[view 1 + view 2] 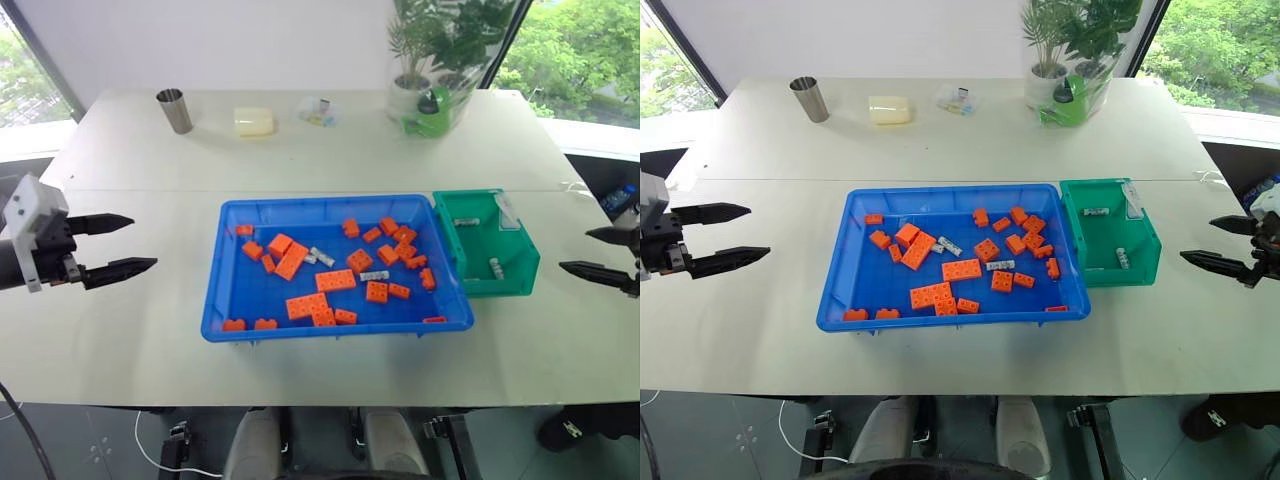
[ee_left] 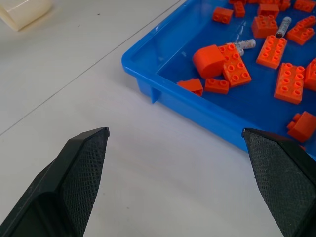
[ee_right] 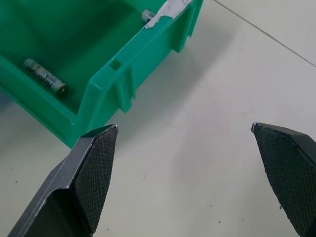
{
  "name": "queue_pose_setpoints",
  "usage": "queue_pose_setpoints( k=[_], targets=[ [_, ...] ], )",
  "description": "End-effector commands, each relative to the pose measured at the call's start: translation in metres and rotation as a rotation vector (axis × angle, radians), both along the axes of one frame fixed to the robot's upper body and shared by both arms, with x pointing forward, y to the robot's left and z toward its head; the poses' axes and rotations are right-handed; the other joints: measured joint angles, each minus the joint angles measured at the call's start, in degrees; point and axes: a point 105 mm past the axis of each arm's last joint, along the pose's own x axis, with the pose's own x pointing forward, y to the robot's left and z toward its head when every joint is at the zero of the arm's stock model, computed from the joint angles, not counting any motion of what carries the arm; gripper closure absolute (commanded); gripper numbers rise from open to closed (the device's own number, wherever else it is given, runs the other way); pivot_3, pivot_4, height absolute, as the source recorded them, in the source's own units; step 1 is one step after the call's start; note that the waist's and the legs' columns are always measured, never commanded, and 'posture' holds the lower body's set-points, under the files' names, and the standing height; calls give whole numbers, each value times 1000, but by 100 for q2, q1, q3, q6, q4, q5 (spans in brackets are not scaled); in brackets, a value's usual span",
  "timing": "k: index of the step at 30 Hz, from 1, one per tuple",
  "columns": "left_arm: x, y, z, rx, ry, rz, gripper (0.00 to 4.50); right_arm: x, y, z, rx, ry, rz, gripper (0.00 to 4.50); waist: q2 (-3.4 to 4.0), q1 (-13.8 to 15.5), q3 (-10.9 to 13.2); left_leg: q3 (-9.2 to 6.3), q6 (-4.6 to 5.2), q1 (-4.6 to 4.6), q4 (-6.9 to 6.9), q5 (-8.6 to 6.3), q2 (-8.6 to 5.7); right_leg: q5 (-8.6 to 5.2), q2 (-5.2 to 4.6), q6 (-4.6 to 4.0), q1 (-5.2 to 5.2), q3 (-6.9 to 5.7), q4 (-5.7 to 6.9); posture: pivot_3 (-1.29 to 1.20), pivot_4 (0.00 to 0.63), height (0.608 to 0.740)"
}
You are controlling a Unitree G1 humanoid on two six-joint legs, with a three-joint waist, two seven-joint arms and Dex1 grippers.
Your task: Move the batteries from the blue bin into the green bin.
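The blue bin (image 1: 325, 200) sits mid-table, holding several orange bricks (image 1: 335, 280) and three silver batteries (image 1: 322, 256) (image 1: 375, 275). The green bin (image 1: 468, 194) stands against its right side with two batteries (image 1: 466, 222) (image 1: 495, 267) inside. My left gripper (image 1: 143, 243) hovers open over the table, left of the blue bin and apart from it; its wrist view shows the bin's corner (image 2: 148, 79) and a battery (image 2: 245, 44). My right gripper (image 1: 575, 250) is open to the right of the green bin, clear of its wall (image 3: 106, 94); a battery (image 3: 44, 76) lies inside.
At the table's far side stand a metal cup (image 1: 175, 110), a pale yellow block (image 1: 254, 121), a small clear packet (image 1: 318, 110) and a plant in a clear pot with a green item (image 1: 430, 108). Bare tabletop lies on both sides of the bins.
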Motion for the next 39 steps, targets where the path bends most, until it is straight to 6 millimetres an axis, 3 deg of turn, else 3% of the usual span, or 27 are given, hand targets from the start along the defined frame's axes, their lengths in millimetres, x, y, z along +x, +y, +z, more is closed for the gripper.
queue_pose_setpoints(
  k=[1,5,12,16,19,20,23,28,33,39],
  targets=[
    [2,-2,12,0,-47,1,0,5,-4,10,-37,-56,-17,31,0,0,0,1,0,0,0,0,0,0,0,0,0,0,0,0,150,736],
    [4,-9,14,1,-65,-26,0,4,-1,9,-18,-20,6,31,0,-2,0,2,0,1,2,0,-3,0,1,0,1,0,2,0,150,736],
    [-4,-45,18,-13,-50,-184,0,23,29,54,-48,-113,146,31,2,-21,1,5,0,2,8,1,-3,1,2,2,0,5,10,0,150,736],
    [-15,-82,24,12,-35,-373,0,47,94,89,-65,-195,359,31,5,-49,3,5,-3,4,9,3,-3,1,10,2,-5,9,21,0,150,736],
    [-21,-107,27,21,-28,-496,0,56,164,94,-56,-206,542,31,4,-32,3,-2,-6,6,10,4,-3,2,16,3,-5,8,31,0,150,736],
    [-22,-113,26,29,-23,-529,0,55,190,93,-49,-202,613,31,4,-24,3,-2,-6,6,10,4,-3,3,18,6,-6,8,37,0,150,736],
    [-22,-121,24,43,-14,-578,0,46,240,83,-30,-174,750,31,6,22,4,-1,-6,2,12,4,-9,9,16,17,-23,8,72,0,150,736],
    [-20,-122,17,63,11,-599,0,37,308,48,-14,-54,880,31,-1,36,3,0,-8,-10,19,6,-10,3,17,7,-25,-1,75,0,150,736],
    [-11,-114,12,68,4,-543,0,41,345,16,18,78,861,31,-2,28,4,2,-9,-10,27,8,-10,-1,16,0,-24,-1,77,0,150,736],
    [-13,-115,14,58,-3,-537,0,51,358,-6,-19,123,806,31,-4,31,4,0,-9,-10,25,8,-11,0,17,1,-24,-2,79,0,150,736]
  ],
)
